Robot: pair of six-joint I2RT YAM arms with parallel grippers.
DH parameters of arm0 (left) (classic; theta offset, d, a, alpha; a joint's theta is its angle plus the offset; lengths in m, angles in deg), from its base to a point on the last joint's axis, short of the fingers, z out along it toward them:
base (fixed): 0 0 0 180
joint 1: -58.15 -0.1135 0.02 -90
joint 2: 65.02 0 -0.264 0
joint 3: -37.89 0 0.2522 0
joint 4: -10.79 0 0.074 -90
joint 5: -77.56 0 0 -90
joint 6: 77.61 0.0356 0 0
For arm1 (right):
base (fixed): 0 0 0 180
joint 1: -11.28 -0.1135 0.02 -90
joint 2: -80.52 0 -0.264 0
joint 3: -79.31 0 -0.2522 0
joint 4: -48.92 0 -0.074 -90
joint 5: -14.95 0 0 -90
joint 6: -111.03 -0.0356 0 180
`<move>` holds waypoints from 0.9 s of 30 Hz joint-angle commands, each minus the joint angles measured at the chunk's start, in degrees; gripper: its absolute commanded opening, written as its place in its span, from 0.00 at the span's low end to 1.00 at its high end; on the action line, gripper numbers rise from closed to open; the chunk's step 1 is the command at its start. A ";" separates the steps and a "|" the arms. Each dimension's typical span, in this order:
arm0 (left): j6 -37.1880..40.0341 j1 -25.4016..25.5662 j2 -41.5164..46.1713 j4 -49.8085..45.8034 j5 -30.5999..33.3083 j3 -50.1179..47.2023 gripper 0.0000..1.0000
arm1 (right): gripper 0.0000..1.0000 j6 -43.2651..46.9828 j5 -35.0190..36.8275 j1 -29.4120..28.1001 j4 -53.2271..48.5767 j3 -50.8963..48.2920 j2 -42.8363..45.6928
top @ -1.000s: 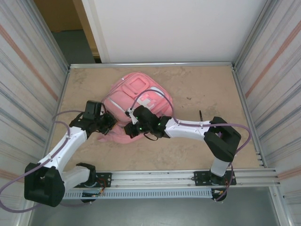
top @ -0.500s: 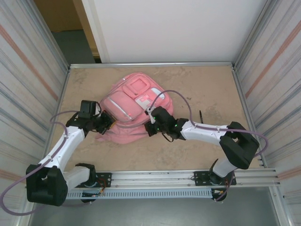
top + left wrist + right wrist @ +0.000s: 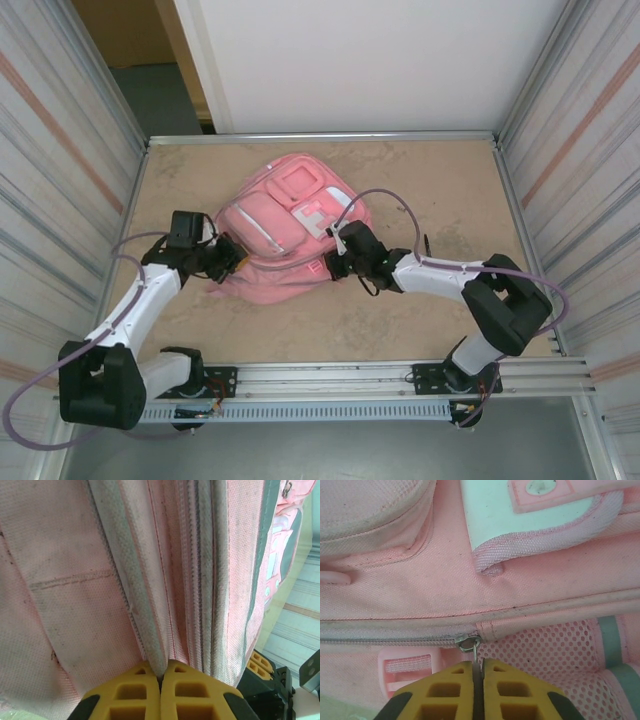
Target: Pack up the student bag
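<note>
We judged the packing nearly finished: the student bag (image 3: 285,235) lay in the middle of the surface (image 3: 440,190), its main zipper (image 3: 390,641) seemingly drawn shut. Our left gripper (image 3: 161,672) clenched the bag's left edge; our right gripper (image 3: 477,667) pinched the zipper pull (image 3: 474,649). Only releasing seemed left. The surface was brown board between ribbed metal walls (image 3: 60,170).

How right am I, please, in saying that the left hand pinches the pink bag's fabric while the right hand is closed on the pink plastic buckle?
Not quite: the right wrist view shows the right hand closed on the metal zipper pull, not the pink plastic buckle, which lies free beside it. The left hand does pinch the fabric of the student bag.
</note>
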 commanded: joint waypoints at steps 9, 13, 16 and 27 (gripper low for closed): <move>-9.80 16.64 11.24 -3.35 17.48 -4.59 0.41 | 0.33 3.75 7.06 5.24 -4.17 -1.84 6.90; -10.69 18.12 17.77 -10.73 26.31 -3.53 0.50 | 0.37 6.79 8.68 5.58 -5.88 -1.76 13.84; -8.36 18.13 20.42 -13.30 29.65 -1.69 0.53 | 0.40 9.34 12.16 5.61 -7.96 -1.01 19.21; 6.40 13.96 0.71 -7.84 23.64 9.74 0.73 | 0.49 10.71 2.30 5.91 -13.37 0.71 24.87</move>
